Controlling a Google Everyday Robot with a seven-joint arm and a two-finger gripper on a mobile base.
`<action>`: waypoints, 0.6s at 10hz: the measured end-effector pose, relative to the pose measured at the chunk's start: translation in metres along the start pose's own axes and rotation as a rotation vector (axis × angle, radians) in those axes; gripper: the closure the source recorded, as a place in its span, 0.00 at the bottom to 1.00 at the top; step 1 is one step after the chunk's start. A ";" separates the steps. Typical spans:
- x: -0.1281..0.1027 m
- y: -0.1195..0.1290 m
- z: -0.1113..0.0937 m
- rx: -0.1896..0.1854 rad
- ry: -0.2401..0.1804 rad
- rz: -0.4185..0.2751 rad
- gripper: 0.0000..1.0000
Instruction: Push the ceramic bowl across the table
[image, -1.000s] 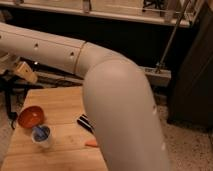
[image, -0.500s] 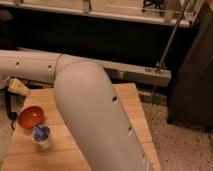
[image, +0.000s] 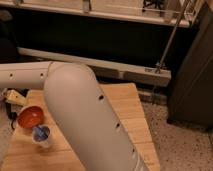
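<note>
We see the big pale arm (image: 85, 120) right in front of us. It hides the whole middle of the table (image: 131, 112) and runs off the bottom of the view, so we cannot see what lies under it. The arm bends and reaches away to the left, where it is cut off too.

The gripper (image: 15, 96) is a small tan shape by the far left corner of the table. It is hard to make out, and the arm hides its top. Its fingers are spread wide and have nothing between them. It does not touch the bowl.

The ceramic bowl (image: 31, 116) sits by the left edge of the table, just in front of the gripper. It is round, shiny and orange-red. The arm hides none of it.

A clear cup (image: 42, 136) with something blue in it stands just beside the bowl, closer to the front edge. We cannot tell if the two touch.

The right side of the table shows bare wood. Past it are a speckled floor (image: 182, 145) and a dark cabinet (image: 192, 75).
</note>
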 end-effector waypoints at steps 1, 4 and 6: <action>-0.001 -0.001 0.000 0.000 0.000 -0.002 0.20; -0.002 -0.001 -0.001 0.001 -0.001 -0.003 0.20; -0.006 -0.010 0.000 0.035 -0.011 0.013 0.20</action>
